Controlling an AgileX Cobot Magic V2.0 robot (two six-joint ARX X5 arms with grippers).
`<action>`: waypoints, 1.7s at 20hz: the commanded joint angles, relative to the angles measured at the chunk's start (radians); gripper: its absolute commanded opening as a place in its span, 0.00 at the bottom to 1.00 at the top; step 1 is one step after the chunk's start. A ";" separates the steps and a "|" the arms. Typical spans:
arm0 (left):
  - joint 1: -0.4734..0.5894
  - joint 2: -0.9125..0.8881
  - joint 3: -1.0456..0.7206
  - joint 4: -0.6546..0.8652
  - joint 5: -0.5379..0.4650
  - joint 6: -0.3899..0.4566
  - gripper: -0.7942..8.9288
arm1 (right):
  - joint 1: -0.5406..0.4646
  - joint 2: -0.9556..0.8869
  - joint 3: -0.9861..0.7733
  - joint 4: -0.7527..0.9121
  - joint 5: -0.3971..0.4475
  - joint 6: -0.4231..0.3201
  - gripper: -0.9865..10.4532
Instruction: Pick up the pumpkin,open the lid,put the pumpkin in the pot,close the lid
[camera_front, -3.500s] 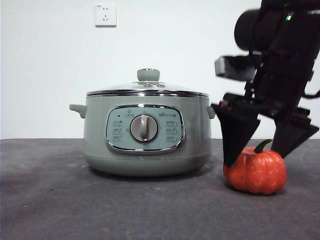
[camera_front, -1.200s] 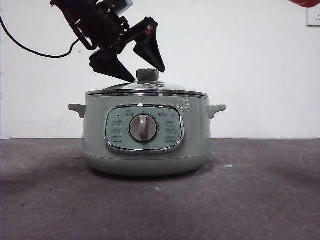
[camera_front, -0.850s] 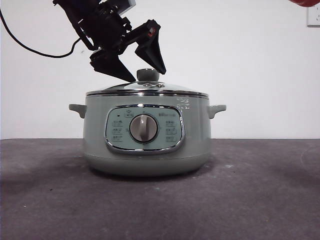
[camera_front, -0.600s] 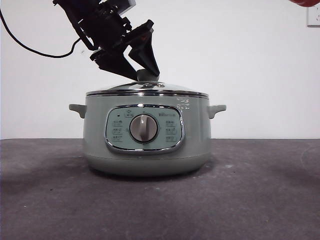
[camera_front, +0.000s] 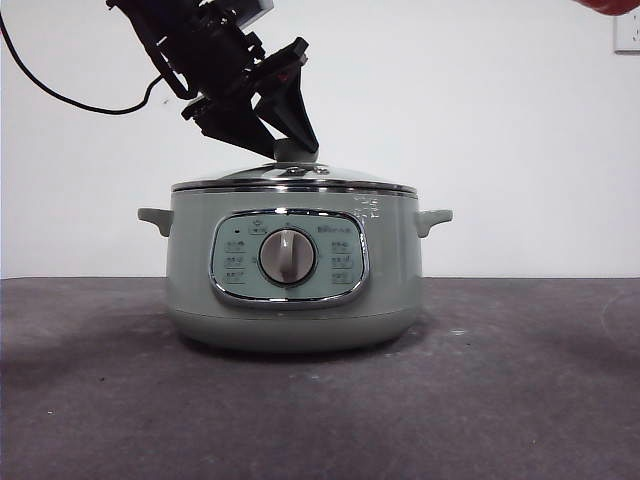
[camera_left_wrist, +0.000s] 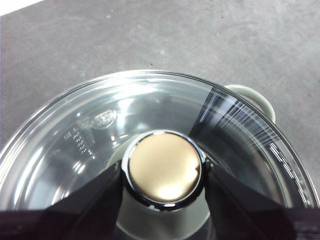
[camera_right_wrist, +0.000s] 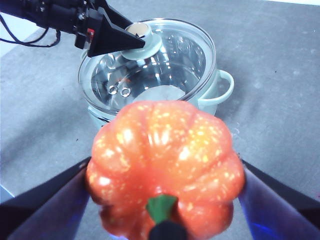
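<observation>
The left end effector (camera_front: 283, 140) is clamped on the pale green chrome-capped knob of the domed glass lid (camera_left_wrist: 100, 130), which is seated on the sage-green electric pot (camera_front: 290, 270), ready for lifting. The right end effector (camera_right_wrist: 162, 195) holds the orange ribbed pumpkin (camera_right_wrist: 165, 165) aloft, clear of the lid.

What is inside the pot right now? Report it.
Through the glass lid, the pot shows only a bare shiny metal bowl. The pumpkin is outside, held by the right gripper. The left gripper and the knob cover part of the view.
</observation>
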 joint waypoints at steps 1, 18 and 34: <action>0.000 -0.042 0.004 0.019 0.004 0.003 0.07 | 0.002 0.016 0.000 0.007 0.003 0.006 0.08; 0.077 -0.554 0.004 -0.259 0.001 0.004 0.07 | 0.057 0.570 0.168 0.371 -0.055 -0.023 0.08; 0.077 -0.748 0.005 -0.438 0.002 0.000 0.07 | 0.181 1.209 0.530 0.375 0.105 -0.268 0.08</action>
